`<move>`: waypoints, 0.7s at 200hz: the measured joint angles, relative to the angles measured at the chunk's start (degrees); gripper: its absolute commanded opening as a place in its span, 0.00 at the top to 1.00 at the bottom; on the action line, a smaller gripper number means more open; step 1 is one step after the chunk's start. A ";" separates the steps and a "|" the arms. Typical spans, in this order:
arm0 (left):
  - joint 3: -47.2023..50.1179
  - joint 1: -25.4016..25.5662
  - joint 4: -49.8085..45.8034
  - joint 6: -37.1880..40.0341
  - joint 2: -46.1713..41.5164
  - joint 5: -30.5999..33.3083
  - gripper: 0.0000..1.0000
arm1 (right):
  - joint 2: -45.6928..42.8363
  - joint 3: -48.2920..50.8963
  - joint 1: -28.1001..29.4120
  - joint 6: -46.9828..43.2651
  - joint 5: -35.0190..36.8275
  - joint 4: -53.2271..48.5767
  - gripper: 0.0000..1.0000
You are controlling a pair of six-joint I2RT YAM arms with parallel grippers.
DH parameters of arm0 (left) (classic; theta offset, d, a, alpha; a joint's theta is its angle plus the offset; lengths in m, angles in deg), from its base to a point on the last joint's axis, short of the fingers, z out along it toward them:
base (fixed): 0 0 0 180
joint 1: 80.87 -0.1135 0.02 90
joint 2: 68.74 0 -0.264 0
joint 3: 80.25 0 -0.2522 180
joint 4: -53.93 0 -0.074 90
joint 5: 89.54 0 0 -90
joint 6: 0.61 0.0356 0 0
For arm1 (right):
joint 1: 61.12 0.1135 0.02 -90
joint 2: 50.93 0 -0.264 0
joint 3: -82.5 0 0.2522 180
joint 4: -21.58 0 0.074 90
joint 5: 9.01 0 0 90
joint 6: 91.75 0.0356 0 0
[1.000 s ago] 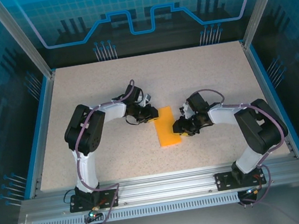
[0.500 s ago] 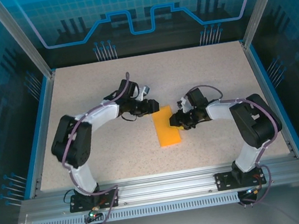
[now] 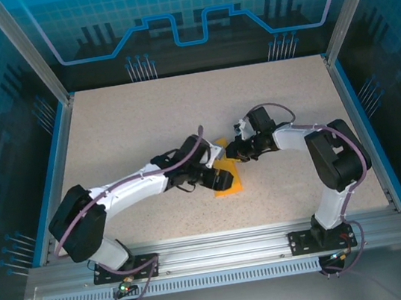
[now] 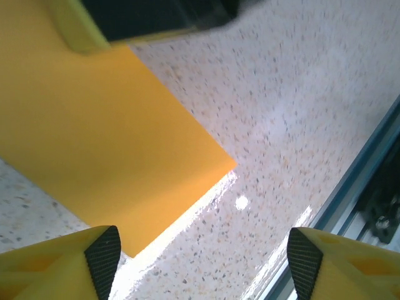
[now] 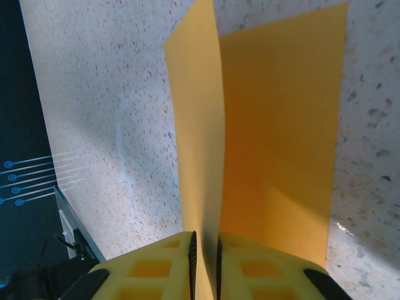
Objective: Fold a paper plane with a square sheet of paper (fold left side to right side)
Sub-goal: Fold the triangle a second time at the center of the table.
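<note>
Sheet: we see a bright orange sheet [image 3: 233, 183], plain and unmarked, doubled over into a narrow oblong with straight edges and sharp corners.
Layers: in the right wrist view one layer [image 5: 281, 125] lies flat on the worktop [image 5: 106, 94]. The other [image 5: 197, 125] rises from it almost edge-on, smooth and only gently bowed.
Surface: we find no creases across the flat layer, only a soft shadow cast by the raised one.
Place: the sheet lies near the middle of the speckled beige worktop [image 3: 130, 130], between the two hands, its long side running from near to far with a slight slant.
Left hand: the left hand [image 3: 220, 177] is over the sheet's left part. In its own wrist view it is spread wide [image 4: 203, 259], one fingertip [image 4: 103, 253] by the sheet's corner and the other [image 4: 303, 262] over bare worktop, with nothing between them. We cannot tell whether it touches the paper.
Right hand: the right hand [image 3: 236, 154] is at the sheet's far right edge. In its wrist view the yellow fingers [image 5: 156, 269] are pressed together [image 5: 205, 259], pinching the raised layer.
Glare: a bright reflection lies on the worktop just past the sheet's corner in the left wrist view.
</note>
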 measured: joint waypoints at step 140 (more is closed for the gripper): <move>-23.15 16.06 -17.31 -0.13 22.21 27.02 0.11 | 0.02 -0.79 -0.15 -0.39 0.04 -3.15 0.84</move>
